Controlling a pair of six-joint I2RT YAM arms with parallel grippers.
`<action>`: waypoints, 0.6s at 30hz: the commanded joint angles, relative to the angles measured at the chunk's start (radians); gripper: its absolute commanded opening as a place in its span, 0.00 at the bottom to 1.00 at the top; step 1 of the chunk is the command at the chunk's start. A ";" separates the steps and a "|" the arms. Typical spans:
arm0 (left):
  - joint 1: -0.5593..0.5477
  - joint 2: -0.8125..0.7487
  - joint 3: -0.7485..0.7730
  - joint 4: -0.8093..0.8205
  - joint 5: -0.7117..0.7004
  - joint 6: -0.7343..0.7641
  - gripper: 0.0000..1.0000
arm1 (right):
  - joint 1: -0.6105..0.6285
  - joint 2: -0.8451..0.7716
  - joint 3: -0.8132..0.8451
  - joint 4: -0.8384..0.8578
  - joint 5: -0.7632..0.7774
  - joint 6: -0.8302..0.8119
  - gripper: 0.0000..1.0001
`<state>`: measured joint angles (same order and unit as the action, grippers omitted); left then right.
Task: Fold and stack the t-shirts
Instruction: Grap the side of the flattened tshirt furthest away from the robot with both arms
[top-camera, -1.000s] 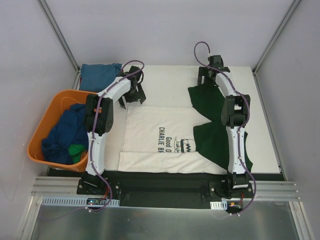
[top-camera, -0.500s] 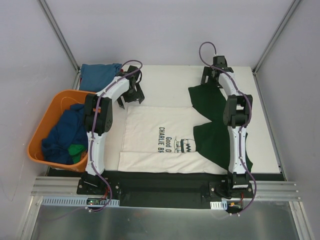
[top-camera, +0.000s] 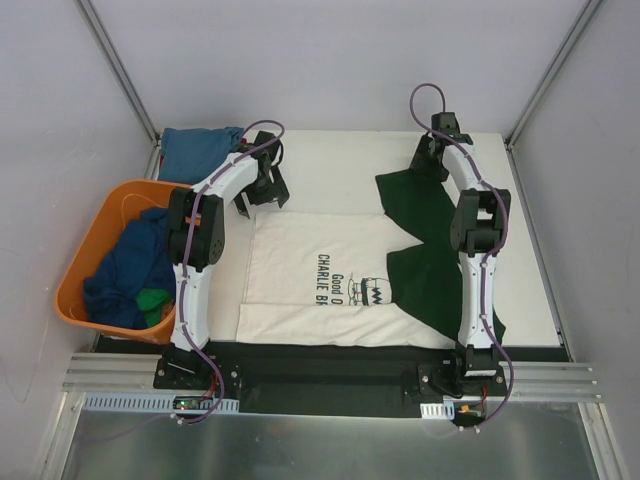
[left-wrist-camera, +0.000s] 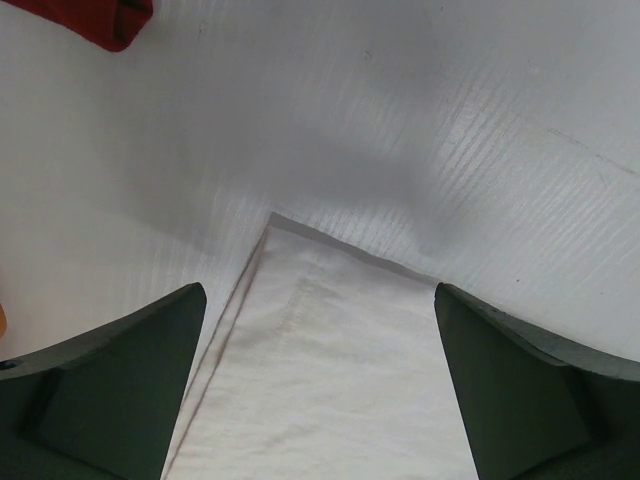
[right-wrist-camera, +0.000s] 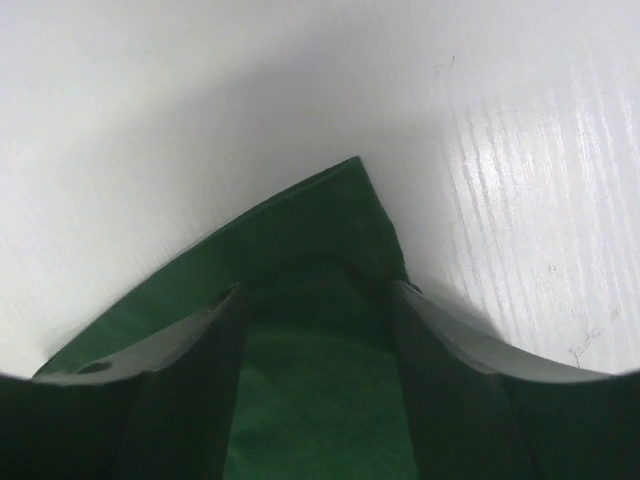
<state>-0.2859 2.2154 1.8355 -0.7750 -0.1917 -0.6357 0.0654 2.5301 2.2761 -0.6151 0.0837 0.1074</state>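
The cream t-shirt (top-camera: 320, 275) with dark green sleeves and black print lies spread flat on the white table. My left gripper (top-camera: 266, 194) is open just above its far left corner. In the left wrist view the cream corner (left-wrist-camera: 330, 350) lies between the spread fingers (left-wrist-camera: 110, 390) of that gripper (left-wrist-camera: 318, 330). My right gripper (top-camera: 432, 168) is at the tip of the far green sleeve (top-camera: 415, 205). In the right wrist view, that gripper (right-wrist-camera: 312, 300) has its jaws apart on either side of the green sleeve tip (right-wrist-camera: 330, 230).
A blue shirt (top-camera: 195, 150) lies at the back left corner. An orange basket (top-camera: 85, 250) left of the table holds navy cloth (top-camera: 125, 275) and a green item. A red cloth (left-wrist-camera: 90, 15) shows at the top left of the left wrist view.
My right gripper has moved slightly right along the far green sleeve to its tip. The left gripper has hardly moved.
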 joint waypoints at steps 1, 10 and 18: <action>0.011 -0.082 -0.010 -0.030 -0.005 0.010 0.99 | 0.028 -0.022 -0.023 -0.136 0.013 0.015 0.56; 0.013 -0.091 -0.016 -0.032 -0.009 0.011 0.99 | 0.048 0.015 0.017 -0.198 0.039 0.003 0.24; 0.019 -0.086 -0.001 -0.030 -0.009 0.018 0.96 | 0.050 -0.075 0.004 -0.095 0.014 -0.038 0.01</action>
<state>-0.2840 2.1838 1.8240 -0.7765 -0.1917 -0.6357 0.1028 2.5290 2.2871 -0.7143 0.1387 0.0925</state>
